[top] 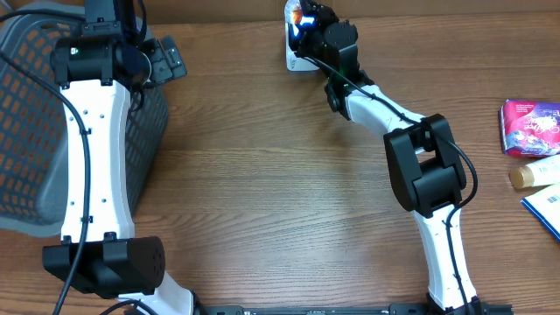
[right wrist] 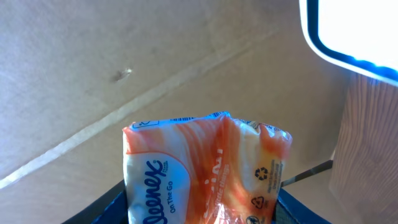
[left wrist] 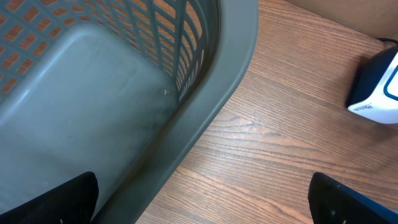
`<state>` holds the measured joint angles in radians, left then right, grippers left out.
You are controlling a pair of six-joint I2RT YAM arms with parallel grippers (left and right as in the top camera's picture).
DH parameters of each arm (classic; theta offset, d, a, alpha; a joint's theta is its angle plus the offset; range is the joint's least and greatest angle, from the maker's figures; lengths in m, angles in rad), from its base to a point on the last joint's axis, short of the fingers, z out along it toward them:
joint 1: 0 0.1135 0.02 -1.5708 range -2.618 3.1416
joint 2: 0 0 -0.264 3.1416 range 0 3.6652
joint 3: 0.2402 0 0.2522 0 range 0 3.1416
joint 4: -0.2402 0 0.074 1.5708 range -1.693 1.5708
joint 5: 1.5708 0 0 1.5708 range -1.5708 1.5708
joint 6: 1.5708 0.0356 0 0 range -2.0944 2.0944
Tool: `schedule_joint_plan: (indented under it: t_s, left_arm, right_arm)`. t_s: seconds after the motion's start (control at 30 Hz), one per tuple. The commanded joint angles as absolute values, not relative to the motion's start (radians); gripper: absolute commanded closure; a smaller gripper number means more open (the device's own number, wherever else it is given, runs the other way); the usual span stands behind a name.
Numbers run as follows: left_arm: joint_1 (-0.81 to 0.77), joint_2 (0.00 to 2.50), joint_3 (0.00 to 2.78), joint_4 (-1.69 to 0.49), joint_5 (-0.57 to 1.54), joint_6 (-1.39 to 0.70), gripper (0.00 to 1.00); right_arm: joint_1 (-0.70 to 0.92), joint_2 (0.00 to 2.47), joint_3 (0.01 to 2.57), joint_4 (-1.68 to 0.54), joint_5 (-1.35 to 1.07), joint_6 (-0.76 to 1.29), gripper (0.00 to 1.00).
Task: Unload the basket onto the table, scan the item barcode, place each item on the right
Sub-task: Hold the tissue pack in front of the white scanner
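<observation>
An orange-and-white Kleenex tissue pack [right wrist: 199, 174] stands upright between the blue pads of my right gripper [right wrist: 202, 214], which is shut on it. The overhead view shows that gripper [top: 308, 26] holding the pack [top: 297, 15] at the far table edge, right against the white barcode scanner [top: 293, 52]. The scanner's bright lit window [right wrist: 354, 31] fills the top right of the right wrist view. No barcode shows on the side of the pack facing me. My left gripper [top: 166, 59] hangs open beside the basket rim, with nothing between its fingers [left wrist: 68, 202].
A grey plastic basket [top: 35, 105] takes up the left side, its rim [left wrist: 217, 106] under my left wrist. The scanner [left wrist: 376, 87] also shows at the right of the left wrist view. A purple pack [top: 529, 127], a bottle [top: 534, 173] and a blue-white box [top: 547, 210] lie at the right edge.
</observation>
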<state>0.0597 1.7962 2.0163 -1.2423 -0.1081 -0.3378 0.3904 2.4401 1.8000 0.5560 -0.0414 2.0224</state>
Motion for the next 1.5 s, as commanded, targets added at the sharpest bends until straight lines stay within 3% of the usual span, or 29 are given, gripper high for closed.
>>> schedule_joint_plan:
  t_s: [0.0,0.8,1.1,1.17,1.23,1.3,1.47]
  left_arm:
    - [0.059,1.807,2.017,-1.246,-0.104,-0.337,0.00]
    - [0.059,1.807,2.017,-1.246,-0.104,-0.337,0.00]
    - [0.059,1.807,2.017,-1.245,-0.104,-0.337,0.00]
    - [0.059,1.807,2.017,-1.245,-0.104,-0.337,0.00]
    - [0.059,1.807,2.017,-1.246,-0.104,-0.337,0.00]
    - [0.059,1.807,2.017,-1.245,-0.104,-0.337,0.00]
    - [0.059,1.807,2.017,-1.245,-0.104,-0.337,0.00]
  right_arm:
    - [0.385,2.453,1.821,0.547,-0.022,2.126,0.43]
    - [0.384,2.460,1.821,0.438,-0.069,2.162,0.46]
    - [0.369,2.460,1.821,0.528,-0.125,2.153,0.51]
    - [0.349,2.460,1.821,0.625,-0.187,2.044,0.58]
    - [0.323,2.459,1.821,0.748,-0.248,1.856,0.73]
    - [0.303,2.454,1.822,0.838,-0.306,1.666,0.81]
    - [0.268,2.381,1.826,0.836,-0.460,1.276,0.89]
